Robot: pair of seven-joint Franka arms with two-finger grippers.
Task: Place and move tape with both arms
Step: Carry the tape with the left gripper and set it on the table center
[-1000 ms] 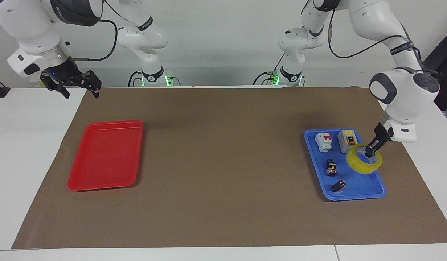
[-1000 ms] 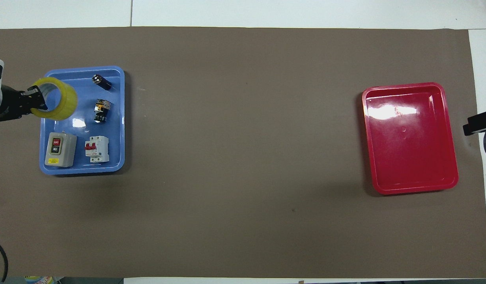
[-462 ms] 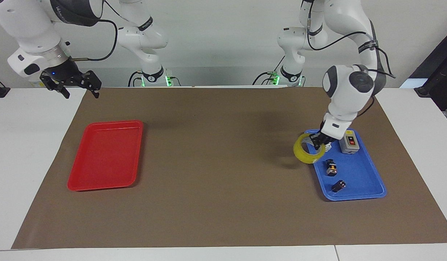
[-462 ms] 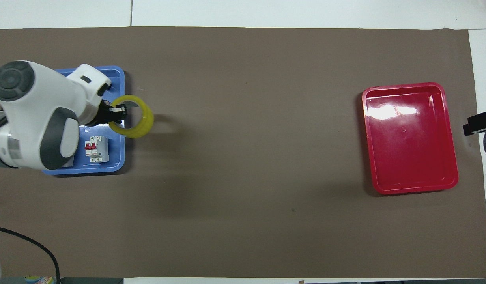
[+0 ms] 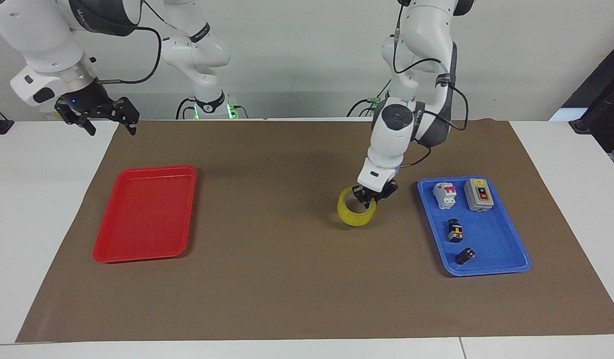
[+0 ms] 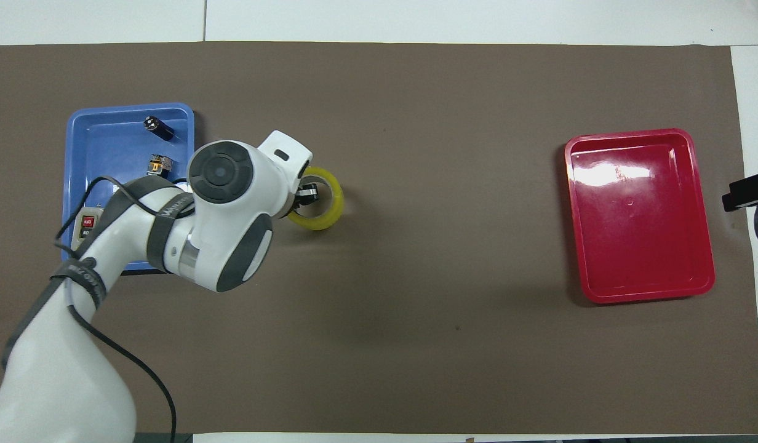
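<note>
— Where do I find the tape (image 5: 356, 213) right now?

— I see it hanging from the left gripper (image 5: 368, 201), which is clamped on the roll's wall, one finger down inside the core and the other outside. The roll is over the bare brown mat (image 5: 287, 279), between the two trays and just beside the blue tray (image 5: 491, 267), tilted a little. I cannot tell whether its lower edge touches the mat.

— And from overhead?

— The left arm's wrist covers part of the blue tray (image 6: 83, 132); the tape (image 6: 323, 218) sticks out from under it toward the middle of the mat.

— What sits in the blue tray?

— A circuit breaker (image 5: 445, 194) and a grey switch box (image 5: 478, 195) at the end nearer the robots, then a small black-and-orange part (image 5: 455, 230) and a small black part (image 5: 465, 256) farther out.

— The other arm?

— It waits. The right gripper (image 5: 110, 119) hangs with its fingers spread wide and nothing in them, high up at the red tray's end of the mat
</note>
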